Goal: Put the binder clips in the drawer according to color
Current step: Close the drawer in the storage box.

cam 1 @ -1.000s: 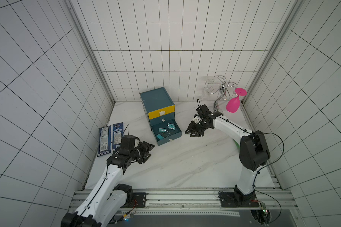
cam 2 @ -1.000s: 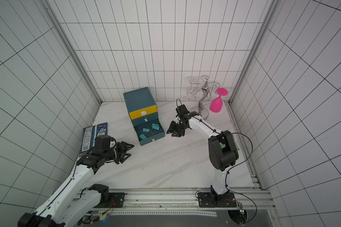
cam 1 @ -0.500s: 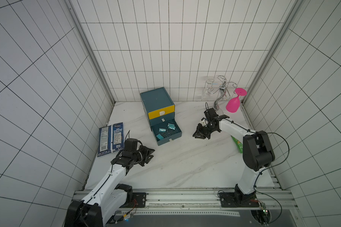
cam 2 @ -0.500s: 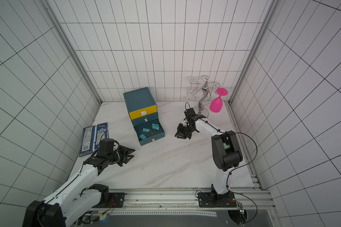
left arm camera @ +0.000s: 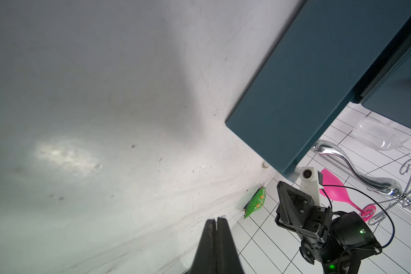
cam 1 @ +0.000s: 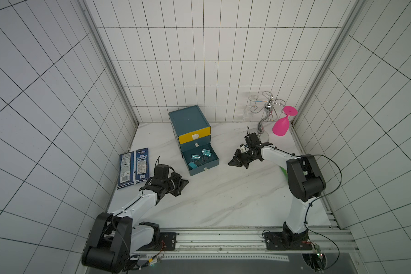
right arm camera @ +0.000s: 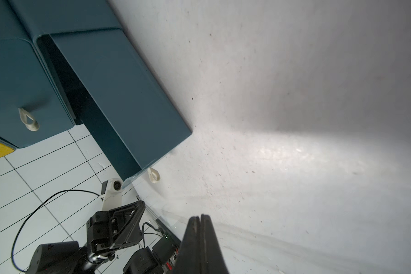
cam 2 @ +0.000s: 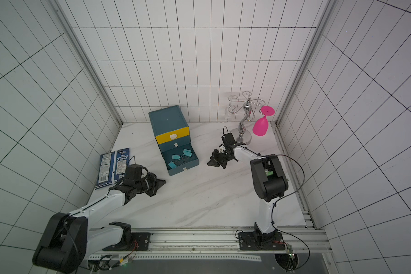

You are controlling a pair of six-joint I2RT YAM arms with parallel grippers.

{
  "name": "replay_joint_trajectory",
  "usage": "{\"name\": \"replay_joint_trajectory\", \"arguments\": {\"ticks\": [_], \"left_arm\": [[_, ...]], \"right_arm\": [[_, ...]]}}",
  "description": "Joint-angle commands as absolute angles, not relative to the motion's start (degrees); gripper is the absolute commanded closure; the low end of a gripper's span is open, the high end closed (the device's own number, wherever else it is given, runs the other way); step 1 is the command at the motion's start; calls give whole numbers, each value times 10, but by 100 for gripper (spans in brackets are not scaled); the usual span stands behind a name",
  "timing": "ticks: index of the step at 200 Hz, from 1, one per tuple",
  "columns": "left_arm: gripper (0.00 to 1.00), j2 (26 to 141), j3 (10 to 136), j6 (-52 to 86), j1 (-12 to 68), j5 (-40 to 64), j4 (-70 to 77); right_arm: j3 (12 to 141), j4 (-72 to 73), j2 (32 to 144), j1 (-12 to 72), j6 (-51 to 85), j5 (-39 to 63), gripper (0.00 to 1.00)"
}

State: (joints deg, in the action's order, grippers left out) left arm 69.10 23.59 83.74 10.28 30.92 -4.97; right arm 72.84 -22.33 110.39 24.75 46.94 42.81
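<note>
The dark-teal drawer cabinet [cam 1: 189,118] [cam 2: 167,118] stands at the back of the table with its yellow top drawer closed. Its bottom drawer [cam 1: 205,167] [cam 2: 185,167] is pulled out. Several teal binder clips [cam 1: 206,153] [cam 2: 187,152] with silver handles lie inside it. No clips show on the table. My left gripper [cam 1: 185,183] [left arm camera: 216,219] hovers low in front of the drawer's left, shut and empty. My right gripper [cam 1: 231,163] [right arm camera: 199,217] sits right of the open drawer [right arm camera: 119,95], shut and empty.
A blue chip bag [cam 1: 134,167] lies flat at the left wall. A chrome glass rack [cam 1: 266,111] with a pink goblet [cam 1: 281,127] and a clear glass [cam 1: 249,111] stands at the back right. A green packet [left arm camera: 328,201] lies behind the right arm.
Both grippers have gone from open to shut, with nothing caught between the fingers. The arms have shifted only slightly.
</note>
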Motion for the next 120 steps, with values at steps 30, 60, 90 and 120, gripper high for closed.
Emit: {"name": "replay_joint_trajectory", "arguments": {"ticks": [30, 60, 90, 120], "left_arm": [[100, 750, 263, 867, 118, 318, 41], [100, 783, 266, 890, 118, 318, 89], [100, 811, 275, 908, 118, 316, 123], [100, 833, 287, 914, 118, 318, 142]], "right_arm": [[740, -162, 1144, 261, 518, 473, 100], [749, -142, 1161, 265, 537, 482, 100], [760, -127, 1176, 268, 551, 492, 100], [766, -113, 1189, 272, 566, 495, 100]]}}
